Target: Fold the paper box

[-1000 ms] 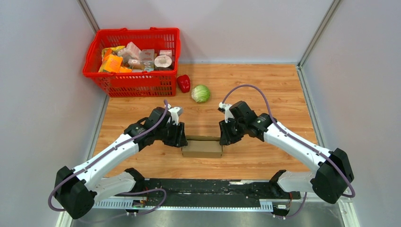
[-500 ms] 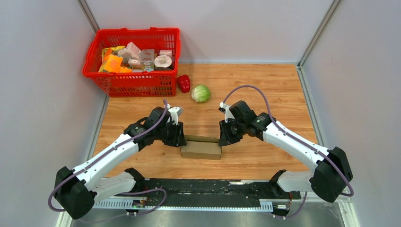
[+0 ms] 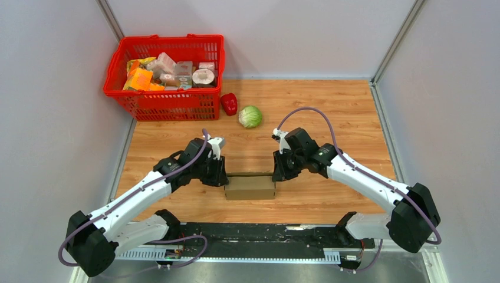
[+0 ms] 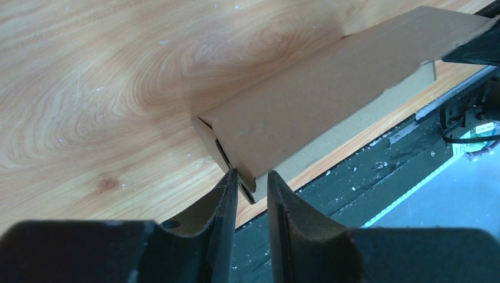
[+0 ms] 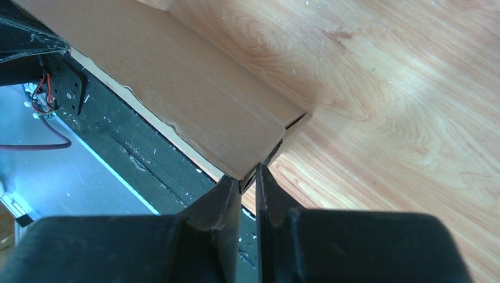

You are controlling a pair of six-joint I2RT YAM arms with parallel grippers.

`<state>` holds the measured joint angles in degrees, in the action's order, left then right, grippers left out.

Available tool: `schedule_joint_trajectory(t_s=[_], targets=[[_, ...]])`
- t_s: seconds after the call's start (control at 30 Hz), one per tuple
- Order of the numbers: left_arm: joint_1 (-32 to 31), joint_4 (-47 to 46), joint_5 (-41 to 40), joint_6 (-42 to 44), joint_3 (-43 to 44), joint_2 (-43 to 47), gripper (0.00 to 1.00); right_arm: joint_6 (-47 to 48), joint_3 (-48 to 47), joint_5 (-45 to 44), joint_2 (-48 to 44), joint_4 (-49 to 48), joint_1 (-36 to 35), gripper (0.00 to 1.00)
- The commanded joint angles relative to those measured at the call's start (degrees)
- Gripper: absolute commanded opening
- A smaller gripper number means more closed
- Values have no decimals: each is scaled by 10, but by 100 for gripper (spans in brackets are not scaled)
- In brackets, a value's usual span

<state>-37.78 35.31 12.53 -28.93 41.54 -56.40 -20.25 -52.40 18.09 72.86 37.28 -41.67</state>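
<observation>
Top external view, paper box (image 3: pixel 250 188) nudged left, left hand (image 3: pixel 223 178) and right hand (image 3: pixel 276 175) narrowed, the right pinching an end.

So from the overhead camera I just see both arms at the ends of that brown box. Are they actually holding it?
Observer: The left wrist view shows the left gripper with a finger on each side of the paper box at its end corner. A little room is left, so I cannot tell whether it pinches.
Operator: And the other one?
Observer: The right wrist view shows the right gripper nearly closed, pinching a thin cardboard edge at the box's other end.
</observation>
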Motion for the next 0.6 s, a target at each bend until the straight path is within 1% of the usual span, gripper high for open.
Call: schedule_joint_trajectory(t_s=[0.0, 0.1, 0.13, 0.17, 0.2, 0.27, 0.33, 0.37, 0.43, 0.47, 0.5, 0.53, 0.57], targets=[[-11, -18, -15, -12, -14, 11, 31, -1, 25, -23, -11, -48, -24, 13], [-19, -14, -37, -15, -15, 13, 27, -5, 30, -47, -15, -50, -27, 9], [-22, -14, -39, -15, -16, 15, 26, -8, 32, -52, -19, -48, -27, 9], [-23, -12, -41, -15, -17, 15, 25, -13, 30, -58, -20, -44, -27, 11], [-25, -11, -47, -15, -17, 16, 25, -15, 28, -63, -25, -40, -28, 17], [-26, -7, -56, -15, -18, 17, 23, -21, 13, -62, -28, -19, -27, 38], [-28, -3, -62, -14, -17, 22, 22, -36, -1, -58, -38, 11, -27, 48], [-28, -2, -63, -15, -17, 23, 22, -42, -16, -57, -44, 19, -27, 59], [-29, -2, -63, -16, -18, 29, 22, -67, -31, -67, -59, 44, -26, 67], [-30, 0, -64, -17, -18, 31, 22, -82, -39, -75, -63, 53, -25, 79], [-30, 2, -67, -17, -19, 31, 22, -100, -51, -94, -65, 62, -18, 87], [-31, 3, -69, -17, -19, 35, 22, -147, -53, -99, -67, 75, -11, 93], [-31, 3, -70, -18, -19, 35, 22, -172, -53, -98, -67, 77, -3, 100]])
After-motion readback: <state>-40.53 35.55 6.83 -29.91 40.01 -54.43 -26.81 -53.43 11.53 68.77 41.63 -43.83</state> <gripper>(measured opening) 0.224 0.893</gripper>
